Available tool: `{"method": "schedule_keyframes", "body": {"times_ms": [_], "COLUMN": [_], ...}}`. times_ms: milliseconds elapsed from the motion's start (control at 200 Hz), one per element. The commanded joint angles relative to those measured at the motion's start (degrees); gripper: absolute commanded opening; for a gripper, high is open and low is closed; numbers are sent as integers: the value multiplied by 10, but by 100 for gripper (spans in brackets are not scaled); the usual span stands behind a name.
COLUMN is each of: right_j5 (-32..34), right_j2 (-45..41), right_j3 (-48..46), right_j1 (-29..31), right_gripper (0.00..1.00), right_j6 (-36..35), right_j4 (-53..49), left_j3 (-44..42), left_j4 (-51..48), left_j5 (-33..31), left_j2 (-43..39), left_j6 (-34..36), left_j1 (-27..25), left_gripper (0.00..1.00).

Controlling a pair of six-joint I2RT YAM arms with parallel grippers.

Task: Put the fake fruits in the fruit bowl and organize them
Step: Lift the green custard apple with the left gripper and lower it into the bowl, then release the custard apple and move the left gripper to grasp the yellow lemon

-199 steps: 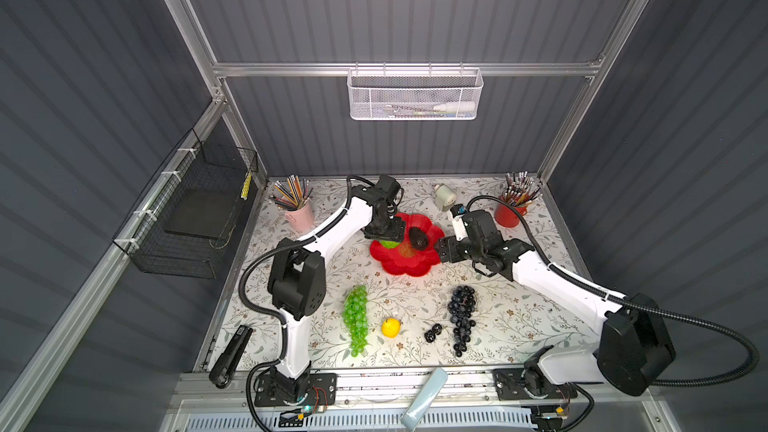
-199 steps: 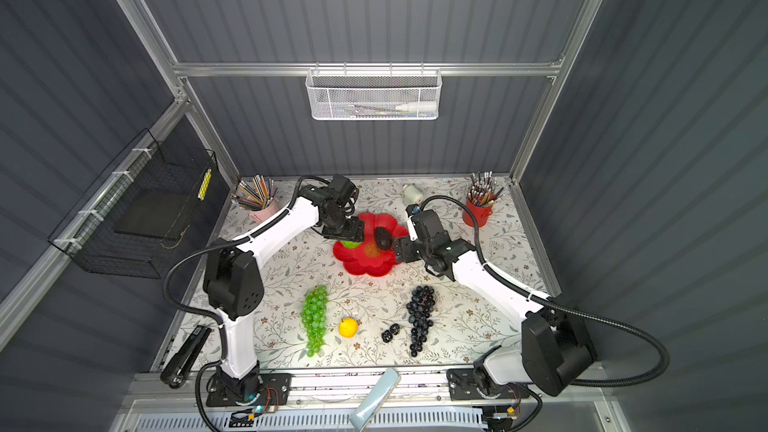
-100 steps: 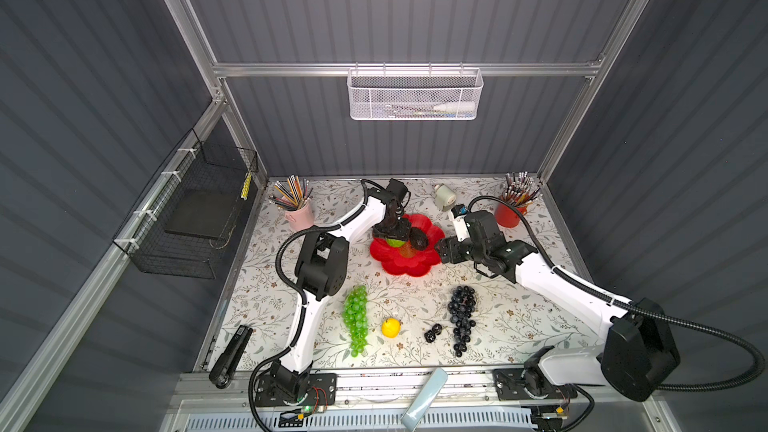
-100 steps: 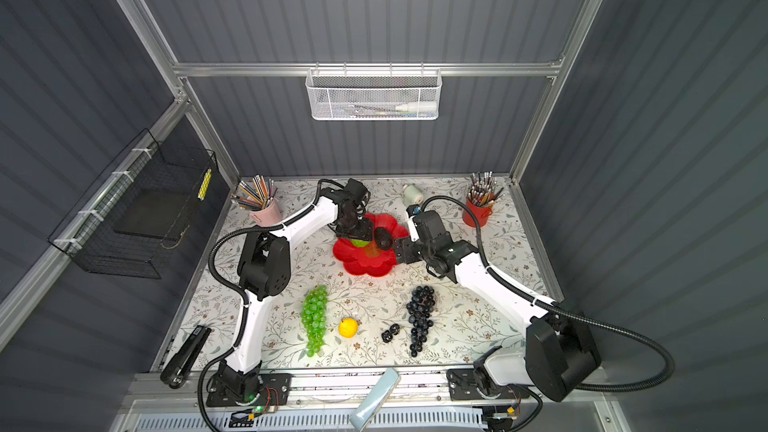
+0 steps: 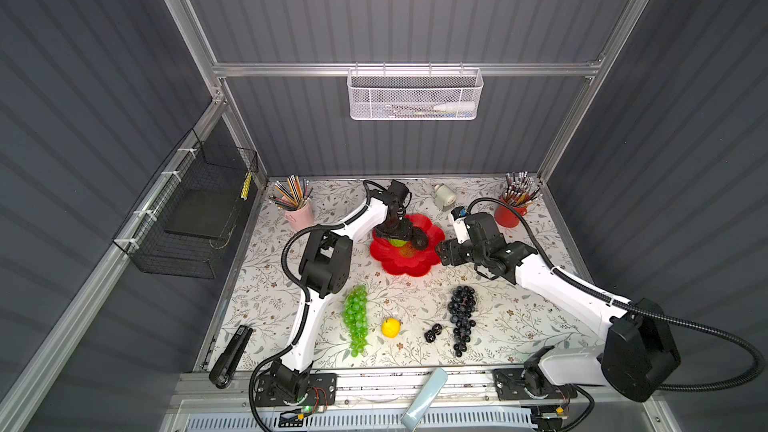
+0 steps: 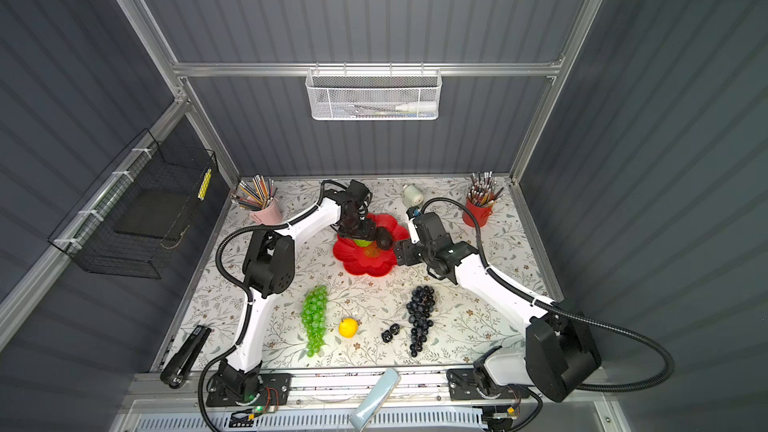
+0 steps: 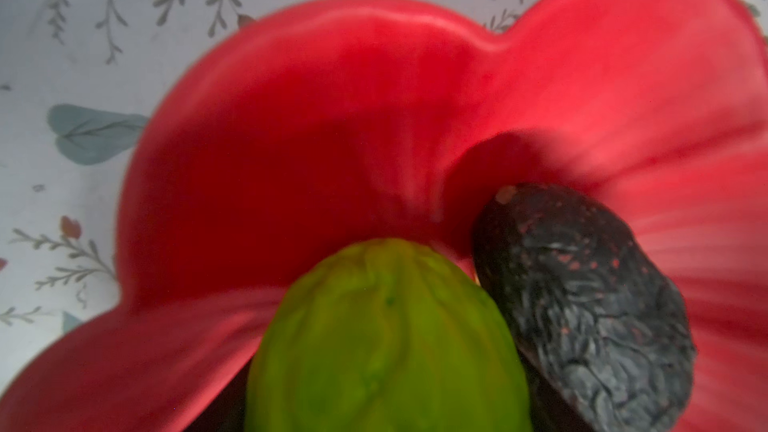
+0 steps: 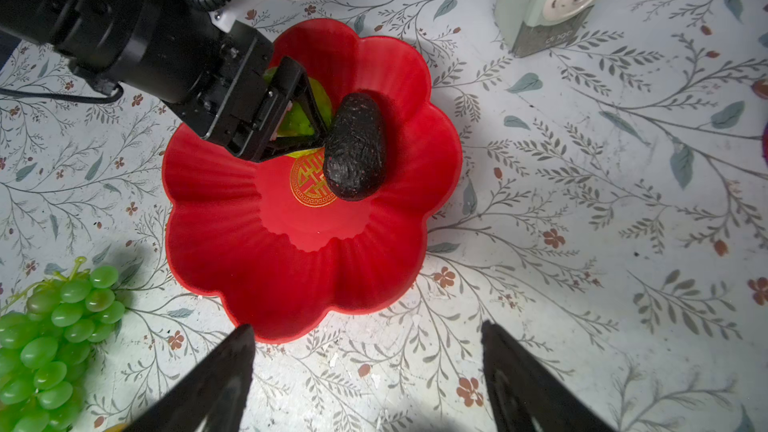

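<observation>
Scanning front to back, you find the near row unmoved. The green grapes [image 5: 355,320], yellow fruit [image 5: 390,327], berry cluster [image 5: 433,332] and purple grapes [image 5: 462,317] lie on the table [image 5: 519,326] where they lay a second ago, well apart from the bowl [image 5: 405,265].

Next back, the right gripper [image 8: 365,326] hovers just beside the bowl's near-right rim. Its fingers are spread wide and empty, and it has barely shifted.

The change is at the bowl. The left arm [image 5: 365,218] has pulled its elbow in. The left gripper [image 8: 297,118] has carried the lime ball [image 7: 382,338] from the left petals toward the gold centre. Its fingers straddle the ball and look clamped on it, with no release yet. The ball now sits right against the black oval [image 8: 355,147], which lies to the right of and behind the centre. You cannot tell whether the ball rests on the bowl floor.

For the task, your second fruit looks as good as placed, and only the let-go is left. Four pieces still wait out front. The free right gripper seems best placed for the purple grapes.

Counts, near to far:
- Fruits: six, with four on the table and two in the bowl.
- Grape bunches: two.
- Grippers: two.
- Bowl: one.
- Pencil cups at the back: two, the pink cup [image 5: 299,216] and the red cup [image 5: 509,214].
- Sharpener [image 5: 444,192]: one, between the cups.
- Mesh basket [image 5: 413,95]: one, on the back wall.
</observation>
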Motion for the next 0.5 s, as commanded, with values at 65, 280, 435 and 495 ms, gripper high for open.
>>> {"method": "schedule_keyframes", "body": {"times_ms": [65, 280, 435, 495], "right_j5": [2, 1, -3, -5], "right_j2": [-9, -5, -1, 1], "right_j3": [-7, -2, 5, 6], "right_j1": [0, 0, 0, -1], "right_gripper": [86, 86, 86, 86], "right_j6": [-2, -3, -4, -3], "right_j4": [-13, -12, -11, -10], "left_j3": [6, 9, 13, 13], "left_j4": [1, 3, -2, -5], "left_j5": [6, -10, -9, -7], "left_j2": [-6, -39, -59, -67], "left_j6": [-3, -2, 4, 7], "left_j1": [4, 3, 3, 4], "left_gripper": [81, 84, 92, 92]}}
